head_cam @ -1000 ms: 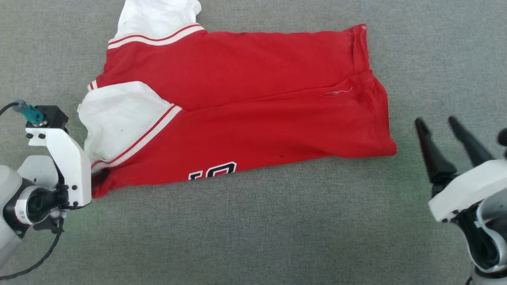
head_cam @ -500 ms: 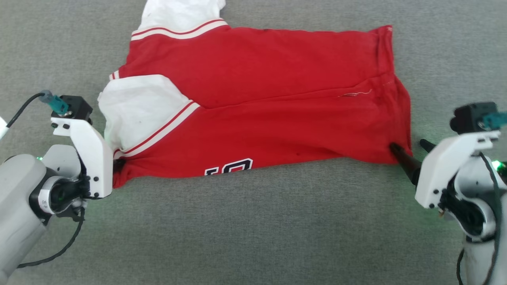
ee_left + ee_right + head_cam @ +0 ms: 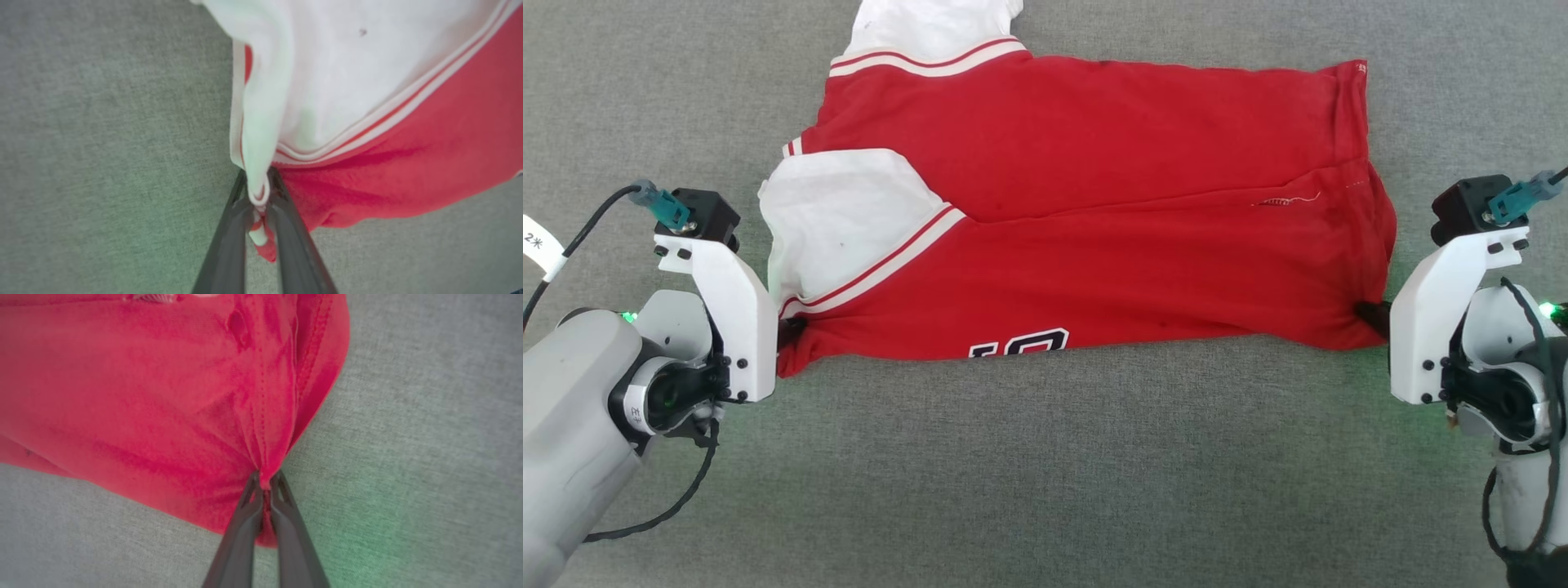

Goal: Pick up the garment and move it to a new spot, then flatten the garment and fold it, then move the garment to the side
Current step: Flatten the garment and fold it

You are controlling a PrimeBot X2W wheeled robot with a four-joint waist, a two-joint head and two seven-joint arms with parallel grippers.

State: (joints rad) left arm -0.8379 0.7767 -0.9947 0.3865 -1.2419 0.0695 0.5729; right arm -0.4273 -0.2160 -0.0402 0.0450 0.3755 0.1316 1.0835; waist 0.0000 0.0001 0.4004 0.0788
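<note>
Grey woven cloth [image 3: 1045,474] is spread under everything, and both arms are down at its near side. The left gripper [image 3: 258,192] is closed tight. A fold of white sleeve edge and a scrap of red are pinched between its two dark fingers [image 3: 229,232], right at the near left corner of the garment [image 3: 1111,204]. In the head view this corner is half hidden behind the arm's white bracket [image 3: 739,327].

Over on the other side the right gripper [image 3: 265,485] is clamped shut too. The near right corner of the red cloth is caught at the fingertips, with creases gathered toward the pinch and the stitched hem [image 3: 314,355] running away from it.

Out from the two grips, the garment is laid flat on the cloth, folded lengthwise and stretched left to right between the arms. One white sleeve [image 3: 841,220] is folded over the red body at the left, bordered by red-and-white striped trim [image 3: 882,263]. A second white sleeve [image 3: 931,24] is seen at the far left, cut off by the top of the head view. Along the near edge a sliver of black lettering [image 3: 1021,345] outlined in white is shown — only partly, since it is tucked under the fold. A loose white thread [image 3: 1298,198] is seen near the right hem.
</note>
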